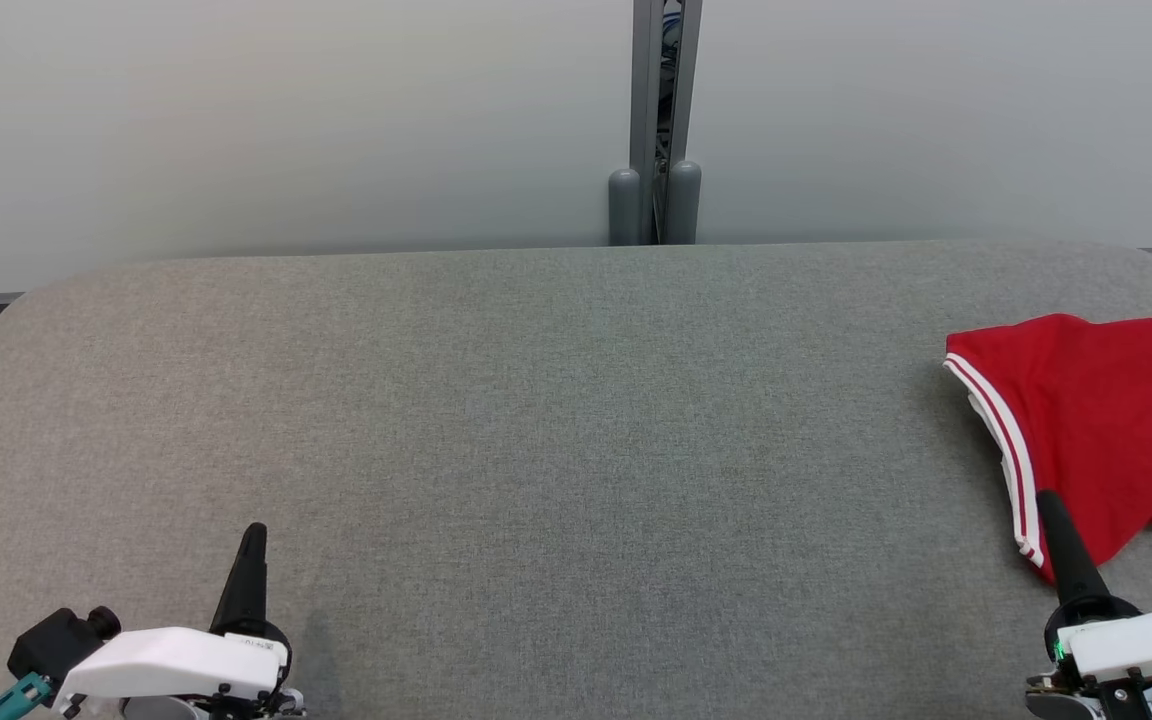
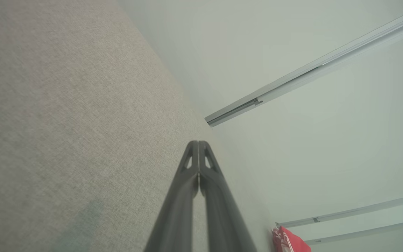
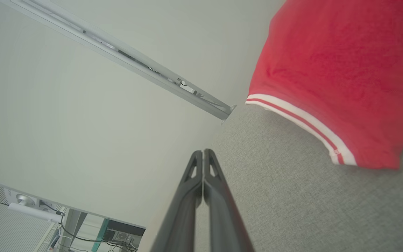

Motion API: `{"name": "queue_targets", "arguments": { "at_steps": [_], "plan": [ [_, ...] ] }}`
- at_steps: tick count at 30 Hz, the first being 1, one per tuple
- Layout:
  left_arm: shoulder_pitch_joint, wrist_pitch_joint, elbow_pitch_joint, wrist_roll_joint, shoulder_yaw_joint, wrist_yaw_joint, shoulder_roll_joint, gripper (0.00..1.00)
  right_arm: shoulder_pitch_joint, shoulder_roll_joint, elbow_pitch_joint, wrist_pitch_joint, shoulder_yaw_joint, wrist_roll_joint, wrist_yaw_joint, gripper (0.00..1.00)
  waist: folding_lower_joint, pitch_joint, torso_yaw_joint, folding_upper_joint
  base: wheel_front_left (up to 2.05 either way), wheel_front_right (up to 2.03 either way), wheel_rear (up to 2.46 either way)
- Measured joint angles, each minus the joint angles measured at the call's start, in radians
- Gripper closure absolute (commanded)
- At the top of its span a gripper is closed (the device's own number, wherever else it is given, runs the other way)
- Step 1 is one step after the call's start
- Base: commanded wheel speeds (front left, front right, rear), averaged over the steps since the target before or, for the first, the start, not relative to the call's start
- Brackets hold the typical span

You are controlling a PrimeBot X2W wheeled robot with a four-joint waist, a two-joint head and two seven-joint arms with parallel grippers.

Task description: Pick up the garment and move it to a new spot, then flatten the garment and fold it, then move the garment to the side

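Observation:
The garment (image 1: 1096, 420) is red with a white-and-red striped hem and lies crumpled at the far right of the grey fabric table (image 1: 556, 450), running off the head view's right edge. My right gripper (image 1: 1044, 500) is shut at the lower right, its tip just over the garment's striped edge, holding nothing. In the right wrist view the shut gripper (image 3: 203, 151) points past the garment (image 3: 338, 77), which lies to its upper right. My left gripper (image 1: 255, 530) is shut at the lower left, far from the garment. The left wrist view shows that gripper (image 2: 198, 142) shut and a red corner of the garment (image 2: 290, 241).
A pale wall with a grey vertical post (image 1: 664, 120) stands behind the table's far edge. The table's rounded corners show at the far left and far right. Equipment and cables (image 3: 117, 234) show low in the right wrist view.

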Motion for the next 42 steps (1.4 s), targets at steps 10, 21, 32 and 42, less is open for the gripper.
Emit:
{"name": "queue_targets", "arguments": {
  "at_steps": [10, 21, 32, 42],
  "plan": [
    [-0.016, 0.024, 0.001, -0.069, 0.028, -0.025, -0.014, 1.00, -0.016, -0.002, 0.013, 0.012, -0.007, 0.087, 0.000, 1.00, 0.0001, 0.001, 0.001, 0.0000, 0.00, 0.00, 0.00],
    [-0.033, 0.048, 0.001, -0.142, 0.058, -0.050, -0.028, 1.00, -0.035, -0.004, 0.026, 0.032, -0.014, 0.181, 0.000, 1.00, 0.0000, 0.001, 0.002, 0.0000, 0.00, 0.00, 0.00],
    [-0.044, 0.069, 0.002, -0.211, 0.087, -0.073, -0.043, 1.00, -0.051, -0.005, 0.040, 0.045, -0.019, 0.269, 0.000, 1.00, 0.0000, 0.002, 0.003, 0.0000, 0.00, 0.00, 0.00],
    [-0.057, 0.086, 0.003, -0.269, 0.111, -0.095, -0.054, 1.00, -0.065, -0.007, 0.051, 0.060, -0.024, 0.343, 0.000, 1.00, 0.0000, 0.002, 0.004, 0.0000, 0.00, 0.00, 0.00]
  ]
}}
